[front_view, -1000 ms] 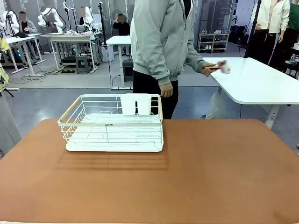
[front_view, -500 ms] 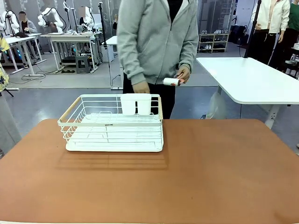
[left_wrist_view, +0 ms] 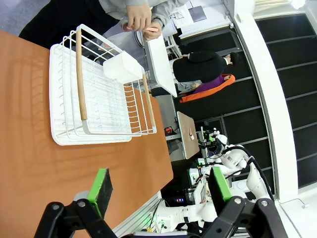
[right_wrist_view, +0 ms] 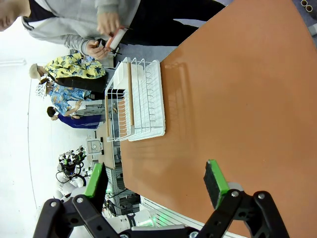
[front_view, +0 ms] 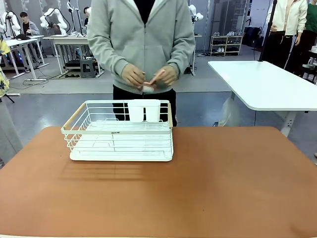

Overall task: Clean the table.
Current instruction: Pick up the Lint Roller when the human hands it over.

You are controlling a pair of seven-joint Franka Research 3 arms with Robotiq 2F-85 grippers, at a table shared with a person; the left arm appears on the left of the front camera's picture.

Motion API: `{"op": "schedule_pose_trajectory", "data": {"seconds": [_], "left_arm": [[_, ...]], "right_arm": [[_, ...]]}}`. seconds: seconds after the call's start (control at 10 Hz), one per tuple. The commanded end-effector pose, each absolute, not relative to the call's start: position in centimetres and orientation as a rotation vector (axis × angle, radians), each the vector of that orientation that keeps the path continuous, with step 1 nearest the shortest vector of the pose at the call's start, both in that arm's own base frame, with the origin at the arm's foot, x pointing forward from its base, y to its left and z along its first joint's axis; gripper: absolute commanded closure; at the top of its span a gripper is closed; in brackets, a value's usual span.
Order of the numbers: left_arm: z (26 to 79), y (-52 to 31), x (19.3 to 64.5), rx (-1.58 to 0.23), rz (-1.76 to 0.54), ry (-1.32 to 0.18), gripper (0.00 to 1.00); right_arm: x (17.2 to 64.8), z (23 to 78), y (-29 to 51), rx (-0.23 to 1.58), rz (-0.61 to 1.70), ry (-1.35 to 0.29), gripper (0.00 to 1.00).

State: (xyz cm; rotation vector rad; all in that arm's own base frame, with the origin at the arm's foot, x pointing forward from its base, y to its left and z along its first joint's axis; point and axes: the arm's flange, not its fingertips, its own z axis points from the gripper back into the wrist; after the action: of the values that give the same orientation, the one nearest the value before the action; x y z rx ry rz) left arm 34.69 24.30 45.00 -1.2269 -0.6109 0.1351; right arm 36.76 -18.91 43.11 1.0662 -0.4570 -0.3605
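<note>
I see the reddish-brown table [front_view: 223, 183] spread across the lower half of the front view, running from my side to the far edge where a person [front_view: 141, 34] in a grey zipped hoodie stands. A white wire dish rack [front_view: 119, 134] with a pale wooden handle sits on the table's far left part, close to the far edge. A white cup holder [front_view: 144, 110] hangs inside the rack's far wall.

The person's hands [front_view: 132, 75] are together at waist height, above and behind the rack. They hold a small white roller [front_view: 147, 88] with a reddish handle, and it is not touching the table.

A white table [front_view: 267, 84] stands farther back on the right.

In the left wrist view, my left gripper [left_wrist_view: 159, 178] hangs above the table's edge, its green pads spread wide with nothing between them, and the rack lies beyond it. In the right wrist view, my right gripper [right_wrist_view: 154, 171] is likewise spread and empty over the bare brown top.
</note>
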Motion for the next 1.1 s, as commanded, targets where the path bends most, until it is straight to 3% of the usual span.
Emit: {"op": "schedule_pose_trajectory", "data": {"seconds": [0.0,1.0], "left_arm": [[45.01,24.49,34.53,-1.231,0.132,-0.613,0.00],[45.01,24.49,34.53,-1.231,0.132,-0.613,0.00]], "right_arm": [[36.79,43.20,-18.91,1.077,-0.361,-0.459,0.00],[36.79,43.20,-18.91,1.077,-0.361,-0.459,0.00]]}}
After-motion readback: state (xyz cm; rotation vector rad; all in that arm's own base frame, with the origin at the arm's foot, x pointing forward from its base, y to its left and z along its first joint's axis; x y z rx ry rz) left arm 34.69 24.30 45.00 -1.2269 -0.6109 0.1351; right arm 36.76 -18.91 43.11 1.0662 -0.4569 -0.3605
